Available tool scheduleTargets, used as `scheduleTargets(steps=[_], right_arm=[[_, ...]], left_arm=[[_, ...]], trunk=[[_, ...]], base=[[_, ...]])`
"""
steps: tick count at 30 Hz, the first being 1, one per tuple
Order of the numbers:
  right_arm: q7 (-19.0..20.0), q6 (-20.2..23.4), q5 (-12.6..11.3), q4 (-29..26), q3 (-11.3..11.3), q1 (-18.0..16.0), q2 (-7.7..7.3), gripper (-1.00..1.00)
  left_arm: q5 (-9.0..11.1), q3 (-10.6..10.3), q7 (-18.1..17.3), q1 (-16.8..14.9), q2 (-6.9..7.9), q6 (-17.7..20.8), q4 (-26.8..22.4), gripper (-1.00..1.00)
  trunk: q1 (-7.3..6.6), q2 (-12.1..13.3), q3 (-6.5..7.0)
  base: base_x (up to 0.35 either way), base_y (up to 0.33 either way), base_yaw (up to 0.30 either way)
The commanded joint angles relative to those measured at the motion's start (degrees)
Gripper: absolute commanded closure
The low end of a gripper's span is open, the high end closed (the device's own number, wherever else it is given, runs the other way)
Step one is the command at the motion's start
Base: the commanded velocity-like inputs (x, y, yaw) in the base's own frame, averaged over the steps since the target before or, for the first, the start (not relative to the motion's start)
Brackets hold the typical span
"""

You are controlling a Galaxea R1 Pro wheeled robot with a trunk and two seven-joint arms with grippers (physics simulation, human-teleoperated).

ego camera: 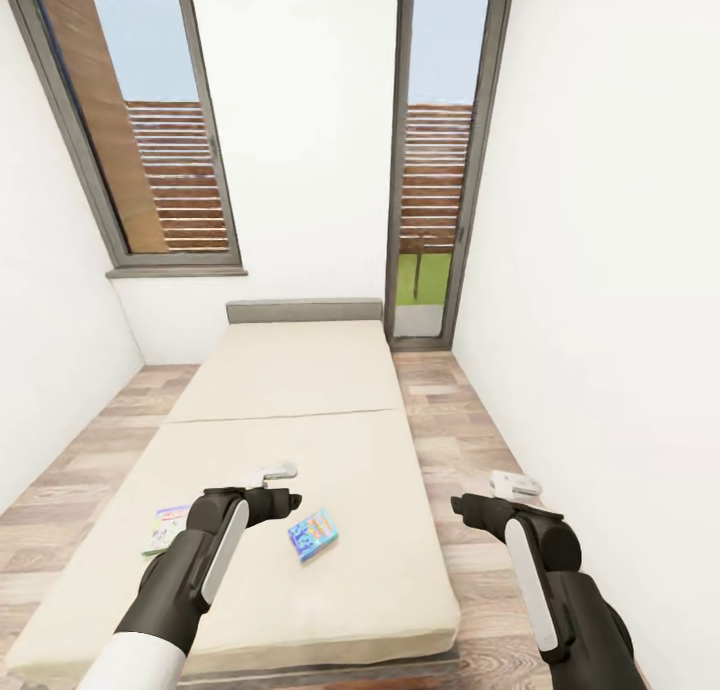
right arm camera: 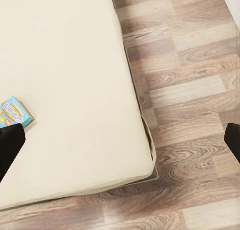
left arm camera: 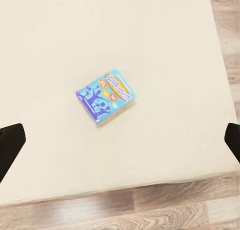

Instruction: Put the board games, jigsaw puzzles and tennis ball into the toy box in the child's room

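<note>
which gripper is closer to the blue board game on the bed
Left. The left gripper hovers over the mattress just beside the blue board game; the right gripper hangs off the bed's side, above the wood floor.

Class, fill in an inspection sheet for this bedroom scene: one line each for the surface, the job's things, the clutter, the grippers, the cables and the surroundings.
Surface: cream bed, its mattress top flat, on a wood-plank floor.
Job's things: blue board game lying flat on the bed near the foot end; a green-and-white board game lies flat to its left, partly behind the left arm.
Clutter: nothing seen.
Grippers: left gripper open, empty, above the bed; right gripper open, empty, over the floor beside the bed.
Cables: nothing seen.
Surroundings: white walls, a window and a tall glazed door behind the bed.
</note>
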Motion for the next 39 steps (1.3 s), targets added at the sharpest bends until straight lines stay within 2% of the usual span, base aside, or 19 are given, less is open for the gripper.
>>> scheduleTargets(steps=[1,33,39], right_arm=[[-0.5,0.1,-0.5,0.0,0.0,-0.1,0.07,-1.00],[-0.5,-0.1,0.0,0.0,0.2,-0.1,0.53,-1.00],[-0.6,-0.2,0.0,0.1,2.2,-0.1,0.35,-1.00]], left_arm=[[0.4,0.1,0.3,0.0,-0.01,0.2,-0.1,-1.00],[0.5,0.2,0.3,0.0,-0.05,-0.7,-0.1,-1.00],[0.7,0.2,0.3,0.0,-0.01,-1.3,-0.1,-1.00]], trunk=[[0.04,-0.1,-0.13],[0.04,-0.1,-0.13],[0.04,-0.1,-0.13]], base=[[0.023,-0.032,-0.022],[0.096,-0.025,0.004],[0.145,-0.034,0.196]])
